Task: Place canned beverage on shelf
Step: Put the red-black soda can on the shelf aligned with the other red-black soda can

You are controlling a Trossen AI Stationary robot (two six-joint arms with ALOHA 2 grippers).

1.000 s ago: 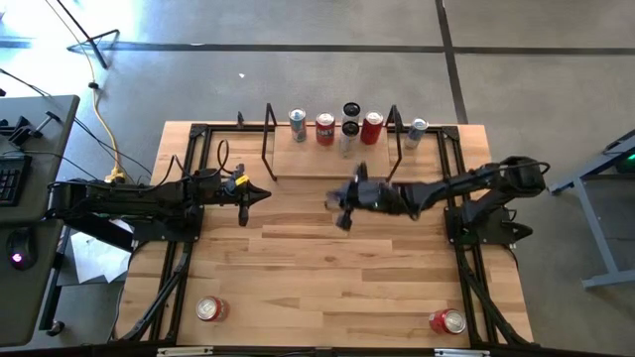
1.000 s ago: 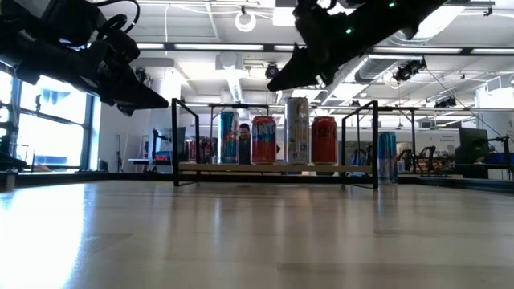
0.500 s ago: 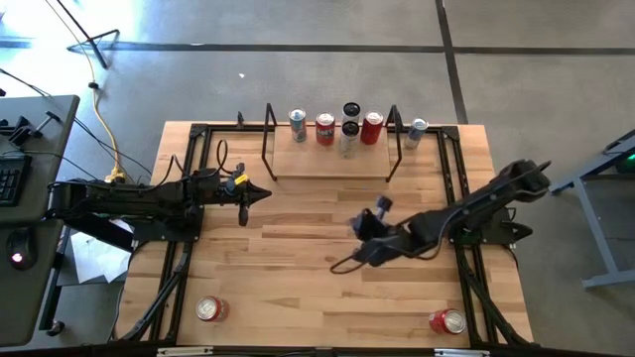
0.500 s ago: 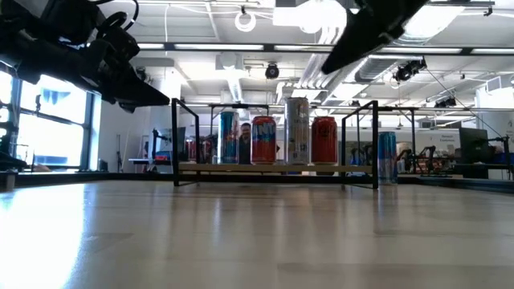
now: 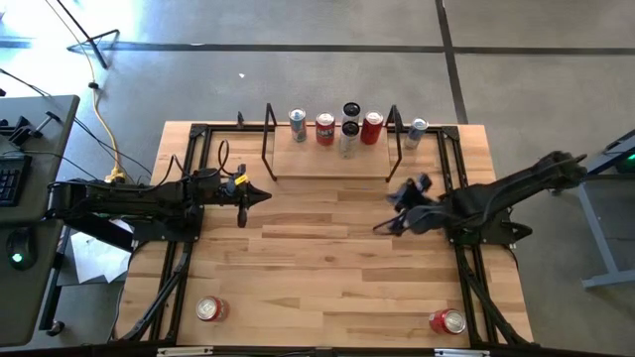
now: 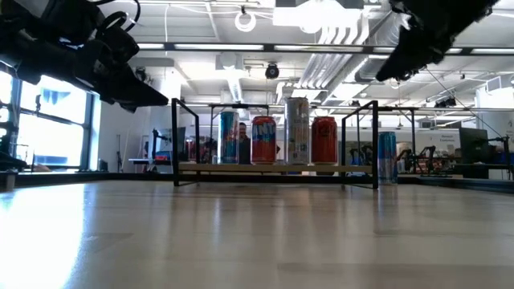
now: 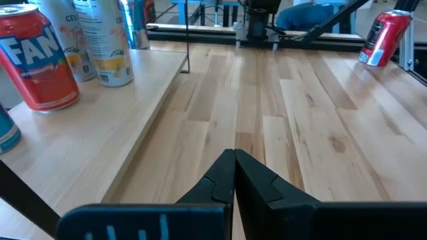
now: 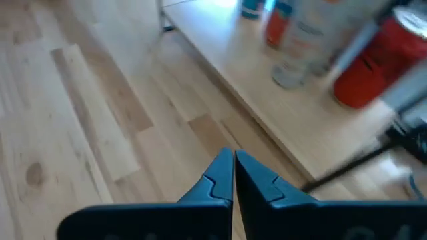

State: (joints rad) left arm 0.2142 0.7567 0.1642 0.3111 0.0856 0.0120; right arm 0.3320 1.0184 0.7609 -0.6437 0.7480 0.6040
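The shelf [image 5: 327, 164], a light-wood plank between black rod frames, lies on the table at its far side. Several cans stand upright on it, among them two red cans [image 5: 325, 129] [image 5: 372, 127] and a tall white can [image 6: 297, 131]. My left gripper [image 5: 268, 195] hovers shut and empty left of the shelf's front, pointing toward the table's right. My right gripper [image 5: 382, 226] hovers shut and empty in front of the shelf's right end. In the right wrist view, its closed fingertips [image 8: 233, 155] point at the shelf's front edge [image 8: 267, 143].
A blue-and-silver can [image 5: 417, 132] stands on the table just right of the shelf. Two red cans sit near the table's front edge, one at the left [image 5: 210, 308] and one at the right [image 5: 448, 321]. Bare wood lies between them and the shelf.
My right gripper has swung from the shelf's front toward the table's near edge. It has then drawn back toward the right edge and risen a little. Its wrist has turned on the way, and it has stayed shut and empty.
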